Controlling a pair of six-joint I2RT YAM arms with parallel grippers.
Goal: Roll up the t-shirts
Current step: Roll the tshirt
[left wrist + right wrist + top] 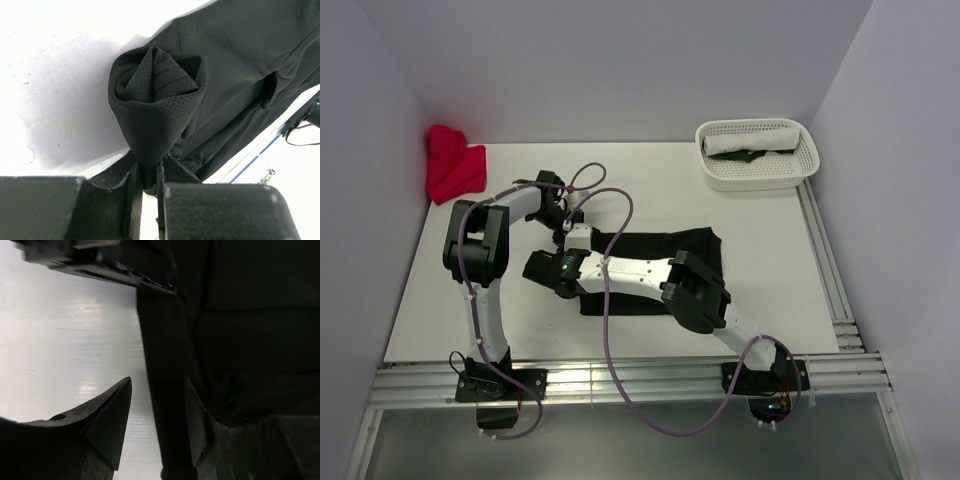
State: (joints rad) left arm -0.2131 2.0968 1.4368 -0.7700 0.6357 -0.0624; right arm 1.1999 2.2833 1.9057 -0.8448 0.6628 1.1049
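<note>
- The left gripper [149,172] is clenched on the black shirt [660,245]; a bunched fold is pinched between its jaws, just below the rolled end [157,80].
- In the left wrist view the rolled end is seen end-on at 12 o'clock from the gripper, as a loose tube with its layers coiled inward.
- The right gripper [156,420] is released, its jaws apart. A strip of the black shirt's edge runs between them, and bare bench [770,260] shows beside one jaw.
- In the top view both grippers are placed at the black shirt's 9 o'clock end, the left gripper at 12 o'clock from the right.
- The rest of the black shirt is spread flat at mid-bench, stretched toward 3 o'clock and partly covered by the right arm.
- A red shirt [452,165] is heaped at 10 o'clock, against the wall.
- A basket [757,180] is set at 1 o'clock, with a rolled white shirt [750,140] and a green shirt [750,156] laid in it.
</note>
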